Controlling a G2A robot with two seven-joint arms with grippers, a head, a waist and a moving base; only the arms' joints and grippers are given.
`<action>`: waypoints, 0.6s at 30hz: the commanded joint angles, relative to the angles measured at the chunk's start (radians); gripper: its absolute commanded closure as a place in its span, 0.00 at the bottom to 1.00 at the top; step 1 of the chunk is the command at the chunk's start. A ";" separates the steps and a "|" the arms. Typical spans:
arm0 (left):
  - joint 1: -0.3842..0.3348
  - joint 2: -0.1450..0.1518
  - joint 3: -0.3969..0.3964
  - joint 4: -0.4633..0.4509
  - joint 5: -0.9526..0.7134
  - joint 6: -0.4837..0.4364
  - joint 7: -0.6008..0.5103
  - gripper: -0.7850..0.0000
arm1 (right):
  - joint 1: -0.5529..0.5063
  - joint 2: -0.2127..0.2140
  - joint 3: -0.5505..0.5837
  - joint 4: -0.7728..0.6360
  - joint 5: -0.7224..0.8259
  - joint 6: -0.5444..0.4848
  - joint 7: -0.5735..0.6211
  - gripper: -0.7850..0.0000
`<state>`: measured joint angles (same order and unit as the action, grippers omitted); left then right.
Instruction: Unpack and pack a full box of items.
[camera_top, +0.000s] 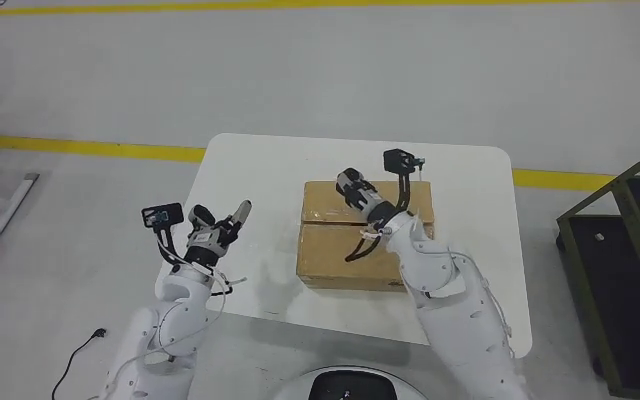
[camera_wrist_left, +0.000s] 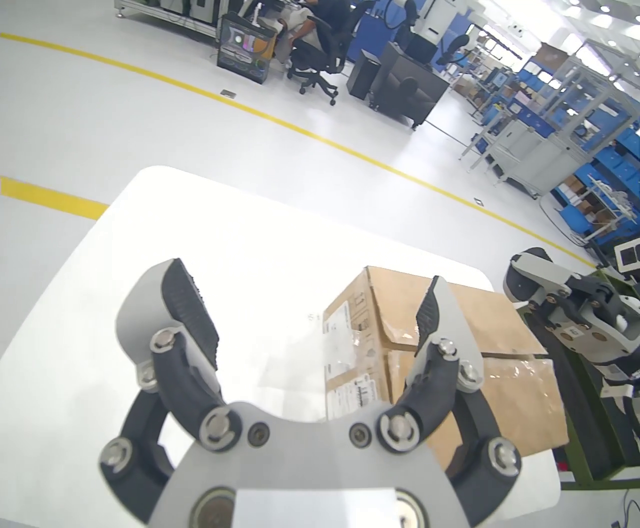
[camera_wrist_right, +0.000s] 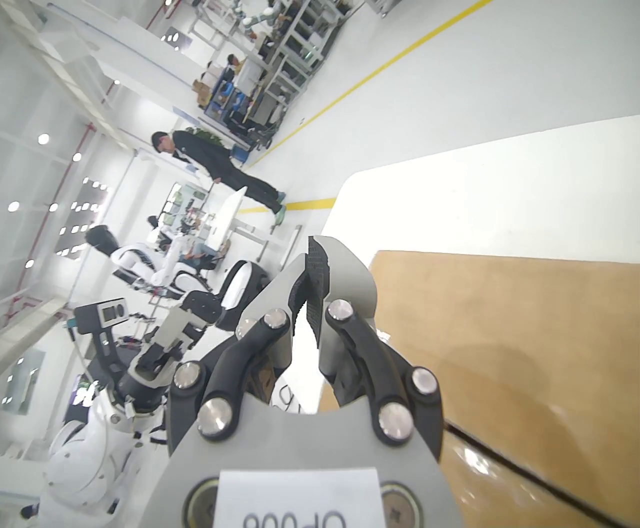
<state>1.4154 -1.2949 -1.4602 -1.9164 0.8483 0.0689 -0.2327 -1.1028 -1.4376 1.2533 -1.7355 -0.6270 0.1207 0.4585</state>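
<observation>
A closed cardboard box (camera_top: 366, 236) sits right of centre in the top view, on a white worktop (camera_top: 260, 175) with rounded corners. Its two top flaps meet in a dark seam running along the middle, and clear glossy tape (camera_wrist_left: 520, 372) lies over that seam and down the near part of the lid.

The end face turned towards the left arm carries several white printed labels (camera_wrist_left: 350, 360) and small handling marks near its upper corner. All of that print is too small to read.

The left hand (camera_top: 222, 216) is in the lower left of the top view, over the worktop's left edge and well apart from the box. Its ribbed black fingers (camera_wrist_left: 192, 305) are spread wide with nothing between them.

The right hand (camera_top: 347, 180) is over the box lid, near the lid's upper left corner in the top view. Its two pads (camera_wrist_right: 314, 280) are pressed together on nothing. Whether it touches the cardboard cannot be told.

A white sticker (camera_wrist_right: 297, 495) with dark characters sits on that hand's base plate and is cut off by the frame edge.

A yellow line (camera_top: 100, 150) crosses the floor behind the worktop, and a dark green cart (camera_top: 600, 260) stands at the right edge of the top view.
</observation>
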 joint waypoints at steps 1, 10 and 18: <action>0.000 0.000 0.000 0.001 0.001 0.000 0.000 0.00 | -0.063 0.007 0.026 -0.070 -0.028 0.026 -0.003 1.00; 0.000 0.000 0.000 0.001 0.001 0.000 0.000 0.00 | -0.111 0.010 0.050 -0.107 -0.008 0.047 0.000 1.00; 0.000 0.000 0.000 0.001 0.001 0.000 0.000 0.00 | -0.163 0.025 0.132 -0.145 -0.153 -0.053 -0.213 1.00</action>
<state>1.4153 -1.2948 -1.4607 -1.9153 0.8490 0.0694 -0.2323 -1.2520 -1.4158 1.3530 -1.8734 -0.7832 0.0878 0.2759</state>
